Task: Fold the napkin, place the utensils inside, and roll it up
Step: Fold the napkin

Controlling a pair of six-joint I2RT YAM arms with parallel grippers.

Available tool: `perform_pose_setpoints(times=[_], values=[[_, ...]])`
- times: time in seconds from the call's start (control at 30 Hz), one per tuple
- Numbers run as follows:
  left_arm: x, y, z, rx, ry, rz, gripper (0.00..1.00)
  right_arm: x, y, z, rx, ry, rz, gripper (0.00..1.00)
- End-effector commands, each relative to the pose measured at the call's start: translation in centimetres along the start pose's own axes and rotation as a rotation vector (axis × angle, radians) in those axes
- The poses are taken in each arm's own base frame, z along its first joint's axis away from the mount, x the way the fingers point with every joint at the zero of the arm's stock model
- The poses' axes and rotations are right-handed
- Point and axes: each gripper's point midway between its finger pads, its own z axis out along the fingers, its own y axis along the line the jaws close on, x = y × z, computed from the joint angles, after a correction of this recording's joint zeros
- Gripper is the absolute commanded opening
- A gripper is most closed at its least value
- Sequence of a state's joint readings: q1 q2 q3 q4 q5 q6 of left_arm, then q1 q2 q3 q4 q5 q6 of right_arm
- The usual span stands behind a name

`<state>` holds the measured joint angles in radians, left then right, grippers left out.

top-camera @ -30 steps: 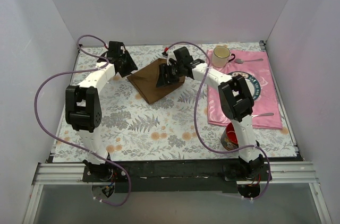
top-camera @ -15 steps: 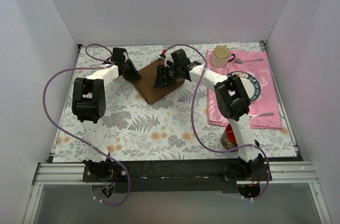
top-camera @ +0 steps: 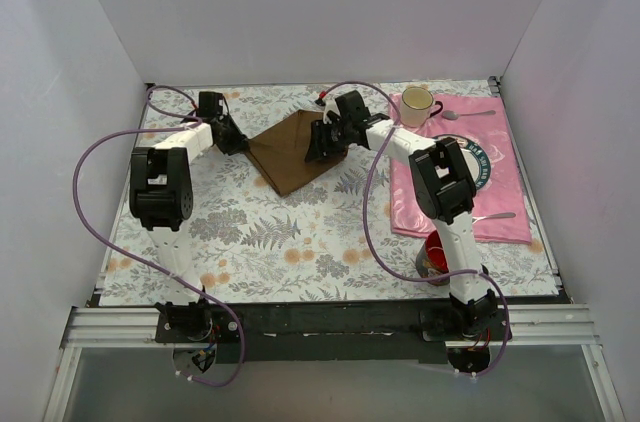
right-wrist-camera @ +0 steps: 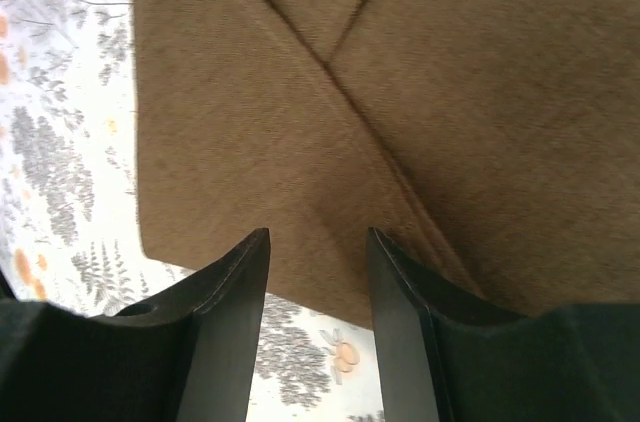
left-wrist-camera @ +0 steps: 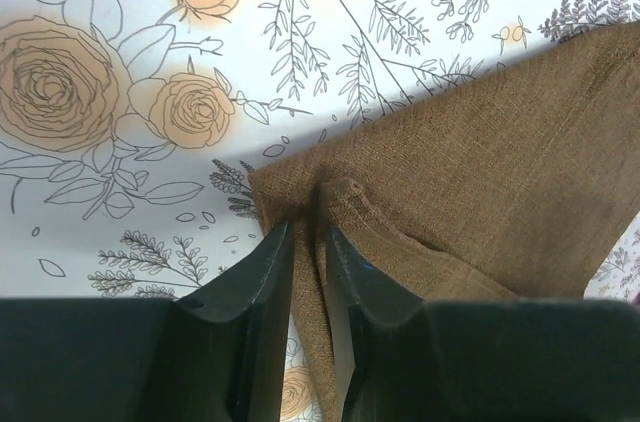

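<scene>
The brown napkin [top-camera: 290, 154] lies folded on the floral cloth at the back middle. My left gripper [top-camera: 236, 140] is at its left corner. In the left wrist view the left gripper [left-wrist-camera: 308, 237] is shut on a pinched fold of the napkin [left-wrist-camera: 480, 172]. My right gripper [top-camera: 318, 145] is over the napkin's right part. In the right wrist view the right gripper [right-wrist-camera: 318, 237] is open, with the napkin [right-wrist-camera: 300, 92] and its near edge between the jaws. The spoon with the gold bowl and dark handle does not show in any view.
A pink placemat [top-camera: 510, 197] lies at the right with a plate [top-camera: 487, 167] partly behind the right arm, a mug [top-camera: 417, 102], a silver spoon [top-camera: 468, 114] and a silver utensil [top-camera: 497, 215]. A red can [top-camera: 433, 254] stands by the right arm's base.
My left gripper has come down and closed on the napkin's corner. My right gripper has shifted slightly back and right over the napkin.
</scene>
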<state>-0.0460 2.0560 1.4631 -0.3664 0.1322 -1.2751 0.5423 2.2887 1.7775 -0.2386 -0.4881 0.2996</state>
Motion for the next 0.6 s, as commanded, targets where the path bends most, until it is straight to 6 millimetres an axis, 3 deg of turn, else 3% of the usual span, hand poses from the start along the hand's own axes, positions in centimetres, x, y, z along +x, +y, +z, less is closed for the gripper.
perform_pose_setpoints(times=[0.0, 0.1, 0.23, 0.4, 0.57], values=[[-1.8, -3.5, -4.0, 0.074, -0.071, 0.039, 0.18, -0.8, -0.7, -0.1, 0.011, -0.005, -0.045, 0.5], [-2.1, -5.8, -6.1, 0.13, -0.098, 0.057, 0.2, -1.7, 0.3, -0.7, -0.005, -0.024, -0.059, 0.5], [-1.7, -7.4, -7.0, 0.216, -0.081, 0.044, 0.25, -2.7, 0.8, -2.1, 0.023, -0.037, -0.068, 0.52], [-0.3, -8.3, -4.8, 0.285, 0.009, 0.037, 0.27, -3.1, 1.6, -3.8, 0.024, -0.061, -0.056, 0.53], [0.2, -6.3, -1.4, 0.215, 0.028, 0.034, 0.26, -2.8, 1.8, -4.3, 0.006, -0.074, -0.048, 0.52]])
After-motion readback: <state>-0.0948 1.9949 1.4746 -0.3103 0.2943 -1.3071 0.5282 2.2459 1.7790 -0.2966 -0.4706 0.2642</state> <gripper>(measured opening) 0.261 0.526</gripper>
